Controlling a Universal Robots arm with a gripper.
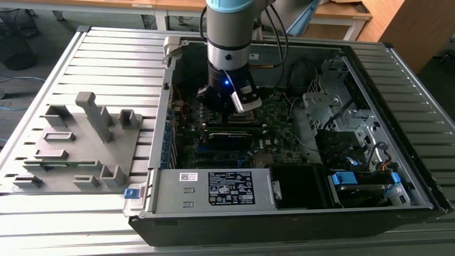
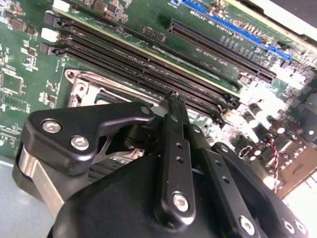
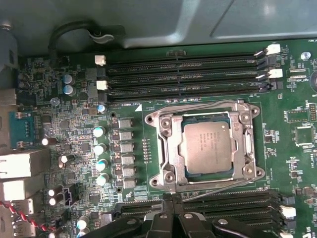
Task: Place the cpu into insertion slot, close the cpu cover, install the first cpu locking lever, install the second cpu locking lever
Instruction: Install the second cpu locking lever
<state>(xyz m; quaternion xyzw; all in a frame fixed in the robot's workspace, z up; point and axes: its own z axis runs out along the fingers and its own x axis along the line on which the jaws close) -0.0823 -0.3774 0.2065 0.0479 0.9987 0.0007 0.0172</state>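
Note:
The cpu [image 3: 208, 146], a square chip with a dull grey top, lies flat in the insertion slot [image 3: 251, 112] on the green board. The silvery cpu cover [image 3: 168, 148] lies down around it as a frame. One thin wire lever [image 3: 198, 102] runs along the side by the memory slots. A second lever [image 3: 223, 184] runs along the opposite side, close to my fingertips. My gripper [image 3: 171, 199] is shut with nothing visibly between its fingers, just off that edge of the socket. It shows again in the second wrist view [image 2: 176, 99] and inside the open computer case [image 1: 229, 114].
Long black memory slots [image 3: 188, 74] flank the socket on two sides. Round capacitors [image 3: 99, 148] and rear port blocks [image 3: 20, 166] stand nearby. The case walls, a grey box with a white label [image 1: 231, 188], cables and a drive cage [image 1: 334, 112] surround the board. A grey fixture plate [image 1: 71, 144] lies at the exterior view's left.

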